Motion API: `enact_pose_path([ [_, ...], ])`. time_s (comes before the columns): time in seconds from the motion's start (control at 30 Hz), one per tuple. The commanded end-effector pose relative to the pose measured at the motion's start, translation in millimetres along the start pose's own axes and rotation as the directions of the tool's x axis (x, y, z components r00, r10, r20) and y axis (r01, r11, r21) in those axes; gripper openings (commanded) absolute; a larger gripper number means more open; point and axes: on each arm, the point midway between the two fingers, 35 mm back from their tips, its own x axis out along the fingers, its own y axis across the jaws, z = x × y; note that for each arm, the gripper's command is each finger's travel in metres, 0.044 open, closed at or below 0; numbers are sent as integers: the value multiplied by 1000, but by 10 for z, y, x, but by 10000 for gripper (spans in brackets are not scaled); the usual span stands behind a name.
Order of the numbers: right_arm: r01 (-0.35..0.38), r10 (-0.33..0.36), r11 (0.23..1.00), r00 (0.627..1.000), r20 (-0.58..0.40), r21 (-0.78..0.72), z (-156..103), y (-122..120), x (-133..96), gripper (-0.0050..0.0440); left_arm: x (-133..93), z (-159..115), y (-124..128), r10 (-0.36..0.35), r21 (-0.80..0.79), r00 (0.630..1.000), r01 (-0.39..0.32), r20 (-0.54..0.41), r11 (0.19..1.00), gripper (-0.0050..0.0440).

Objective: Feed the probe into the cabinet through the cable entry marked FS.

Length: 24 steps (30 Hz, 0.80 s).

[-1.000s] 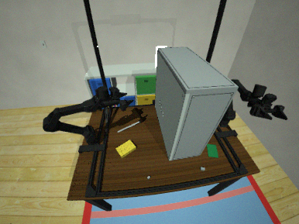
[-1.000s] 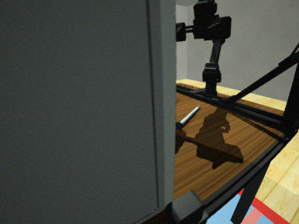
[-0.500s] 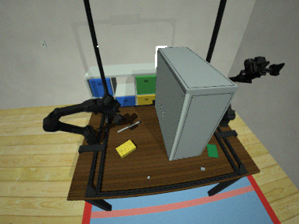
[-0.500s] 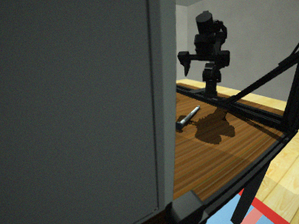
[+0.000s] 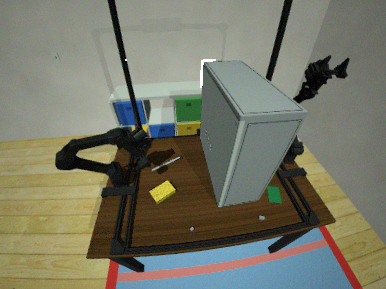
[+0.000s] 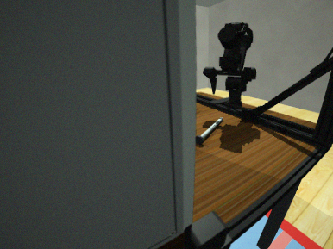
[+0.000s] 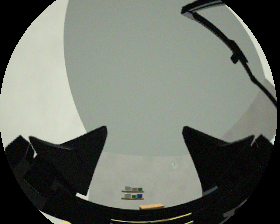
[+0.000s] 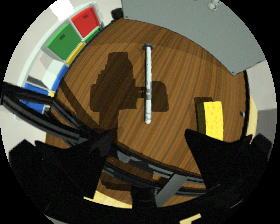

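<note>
The probe (image 5: 167, 164) (image 6: 210, 130) (image 8: 148, 85) lies on the worktop (image 5: 170, 224) (image 6: 241, 171) (image 8: 175, 115), long axis diagonal, dark head far right. Right hand (image 5: 144, 160) (image 6: 230, 83) (image 8: 150, 132) and left hand (image 5: 338, 65) (image 7: 146, 130): spread, empty.

"What's the bench (image 5: 200, 219) (image 6: 254, 163) (image 8: 175, 65) made of?"
"Dark brown wood, striped with grain. The grey cabinet (image 5: 232, 144) (image 6: 86, 111) (image 8: 195, 30) stands on it."
"And beside the cabinet?"
"A slim pale probe (image 5: 167, 163) (image 6: 210, 129) (image 8: 148, 85) and a yellow block (image 5: 162, 191) (image 8: 213, 120) to one side, a flat green piece (image 5: 274, 194) to the other."
</note>
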Motion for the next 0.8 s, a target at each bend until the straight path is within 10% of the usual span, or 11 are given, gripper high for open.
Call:
enact_pose_path([
  [0.0,0,0,1000,1000,-7,0,-15,0,3,440,-4,-177,15,-53,-96,995,45,-79,994,440],
  [0.43,0,0,1000,1000,-7,0,-15,0,3,440,-324,-963,-333,-496,-553,801,258,-336,792,440],
  [0.77,0,0,1000,1000,-7,0,-15,0,3,440,-1053,-1225,-820,-891,-829,374,387,-258,403,440],
])
